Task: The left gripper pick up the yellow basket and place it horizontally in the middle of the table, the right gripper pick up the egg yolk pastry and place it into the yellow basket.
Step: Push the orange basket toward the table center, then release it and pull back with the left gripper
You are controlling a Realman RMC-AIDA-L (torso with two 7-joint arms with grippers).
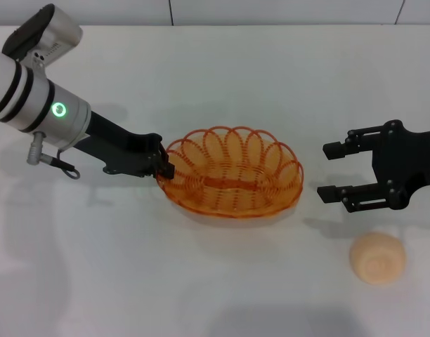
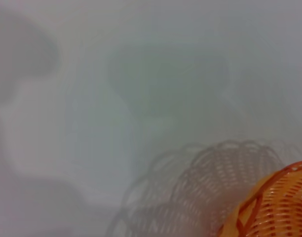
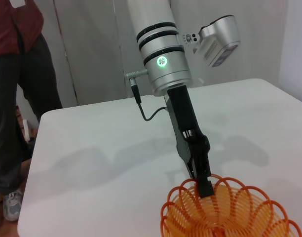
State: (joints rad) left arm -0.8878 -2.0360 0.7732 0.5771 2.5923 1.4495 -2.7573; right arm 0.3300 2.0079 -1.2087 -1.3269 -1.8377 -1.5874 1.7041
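One light, stiff yellow basket [image 1: 231,173] sits mid-worktop [image 1: 131,281], my left gripper [image 1: 164,163] pinching its rim, while my spread right gripper [image 1: 336,170] must take the soft, fragile egg yolk pastry [image 1: 377,258] nearby gently.

Yellow basket [image 1: 231,175]: oval orange-yellow wire, scalloped rim, upright, mid-table [image 1: 201,295]. Egg yolk pastry [image 1: 377,258]: round, pale peach, lying apart toward the right.

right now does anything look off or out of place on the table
Nothing stands out. The yellow basket sits upright and empty mid-table, the left gripper clamped on its rim. The egg yolk pastry lies intact outside it, near the open right gripper. No spills or damage show.
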